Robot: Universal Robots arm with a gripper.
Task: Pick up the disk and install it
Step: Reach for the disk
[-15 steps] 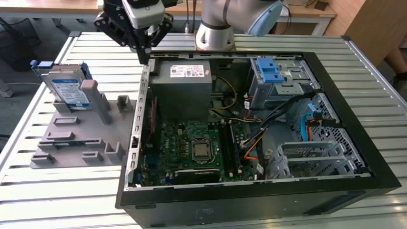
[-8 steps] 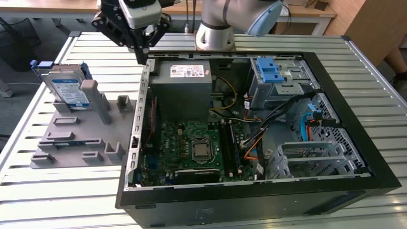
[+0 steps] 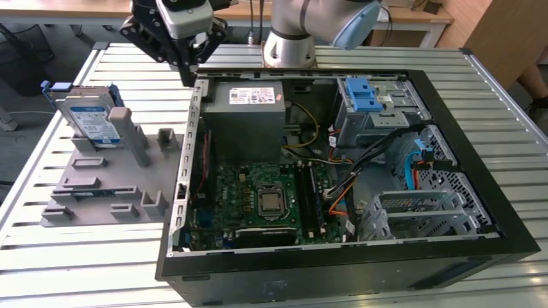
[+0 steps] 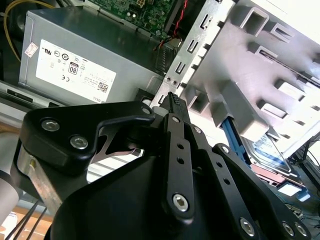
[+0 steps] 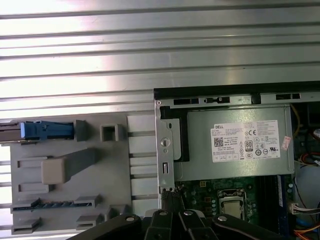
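The disk [image 3: 92, 117], a silver drive with a white-and-blue label in a blue carrier, stands on edge in a slot of the grey holder plate [image 3: 102, 186] at the exterior view's left. In the first wrist view its blue carrier [image 5: 44, 131] shows edge-on, and in the second wrist view the disk [image 4: 272, 151] peeks from behind the holder. My gripper [image 3: 185, 72] hangs above the case's back left corner, to the right of the disk and apart from it. Its fingertips [image 4: 174, 98] meet, shut on nothing.
The open black computer case [image 3: 479, 160] takes up the middle and right of the slatted metal table [image 3: 51, 256]. Inside are the grey power-supply box [image 3: 249, 115], the motherboard [image 3: 265, 199], a metal drive cage with blue latches [image 3: 374, 97] and a silver bay [image 3: 419, 212].
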